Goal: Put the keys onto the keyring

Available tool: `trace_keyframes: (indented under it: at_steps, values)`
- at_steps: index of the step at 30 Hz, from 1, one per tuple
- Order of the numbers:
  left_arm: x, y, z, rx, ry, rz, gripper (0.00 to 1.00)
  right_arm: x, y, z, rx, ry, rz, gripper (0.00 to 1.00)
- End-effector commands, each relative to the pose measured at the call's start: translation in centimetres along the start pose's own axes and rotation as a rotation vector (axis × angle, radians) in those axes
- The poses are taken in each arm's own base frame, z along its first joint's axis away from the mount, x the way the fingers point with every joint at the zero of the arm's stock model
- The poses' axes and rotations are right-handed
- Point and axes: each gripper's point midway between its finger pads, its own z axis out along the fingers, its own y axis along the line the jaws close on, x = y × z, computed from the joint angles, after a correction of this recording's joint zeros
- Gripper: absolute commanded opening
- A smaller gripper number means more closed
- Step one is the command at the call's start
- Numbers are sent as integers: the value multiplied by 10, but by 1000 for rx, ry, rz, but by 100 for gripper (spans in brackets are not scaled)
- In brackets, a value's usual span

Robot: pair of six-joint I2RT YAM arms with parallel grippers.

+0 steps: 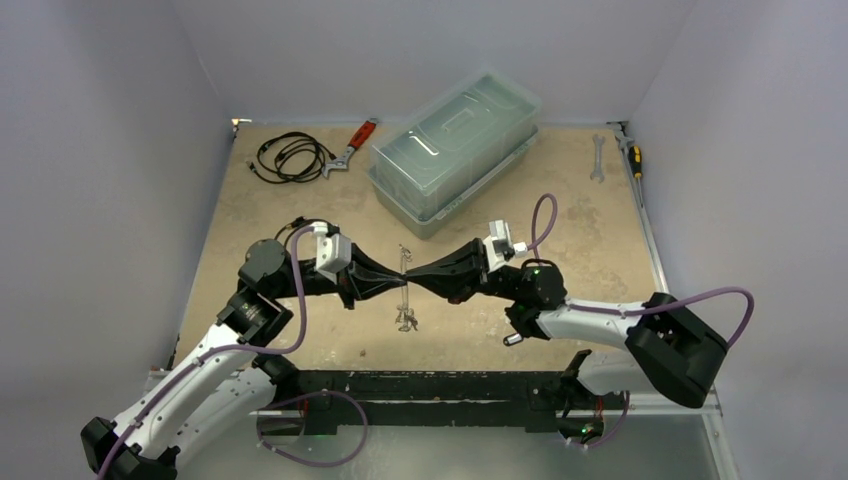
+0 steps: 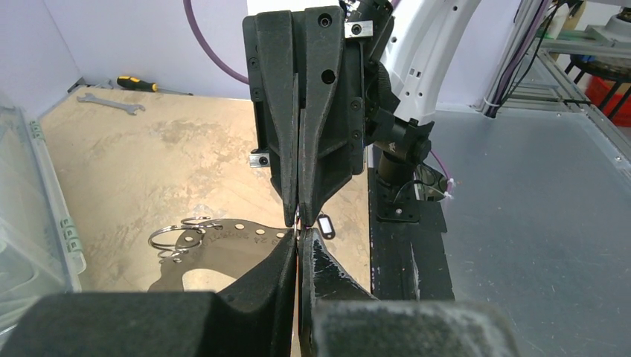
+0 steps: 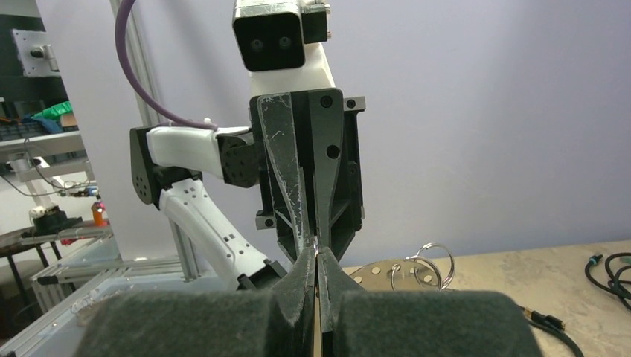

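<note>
The left gripper [image 2: 298, 239] reaches in from the left of the top view. Its fingers are pressed together, tip to tip with those of the right arm at mid-frame. A thin pale line, taken to be the perforated metal plate seen edge-on, runs up and down through that meeting point, raised off the counter [image 1: 560, 230]. Both pairs of fingers look clamped on it.

Just below, a small silver cluster appears to be the keys [image 1: 405, 320], and one black tag [image 2: 324, 225] shows beside the fingertips in the left wrist view. The right gripper [image 3: 316, 256] comes in from the right, its fingers likewise closed.

No loose key shows elsewhere on the counter, so the threading seems well under way. Whether each key is actually on the loop is too small to tell.

As for writing, green marks on the clear box [image 2: 30, 223] at the left edge of the left wrist view are illegible. An engraved line on the perforated metal plate [image 2: 238, 249], which carries split rings [image 2: 177, 238], is too fine to read. No brand can be made out.
</note>
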Motion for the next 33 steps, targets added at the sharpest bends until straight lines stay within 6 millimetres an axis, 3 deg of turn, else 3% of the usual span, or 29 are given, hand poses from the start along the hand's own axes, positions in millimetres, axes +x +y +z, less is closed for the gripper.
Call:
trace_keyframes:
  at_steps: [1,4,5,8,10,13,17,21,25,33]
  values:
    - [-8,6,-1,-28,-21,45,0,-75,48,8,-192,-282,-197,0]
    - [-4,13,-2,-67,2,47,0,-76,45,8,-181,-288,-192,0]
    - [-5,15,-2,-74,8,50,0,-75,45,8,-181,-289,-187,9]
    - [-3,21,-3,-103,22,49,0,-74,43,6,-163,-282,-169,53]
    - [-3,25,-4,-127,26,51,0,-73,42,2,-141,-281,-179,67]
    - [-1,31,-6,-160,37,50,0,-69,34,-3,-80,-260,-199,80]
    - [2,39,-7,-202,49,47,0,-51,12,-13,63,-155,-223,83]
    - [6,49,-9,-250,67,40,0,-26,-28,-34,289,-21,-260,85]
    - [13,60,-9,-292,92,20,0,2,-47,-42,362,93,-221,84]
    - [16,71,-9,-340,99,-5,0,38,-70,-47,468,165,-123,83]
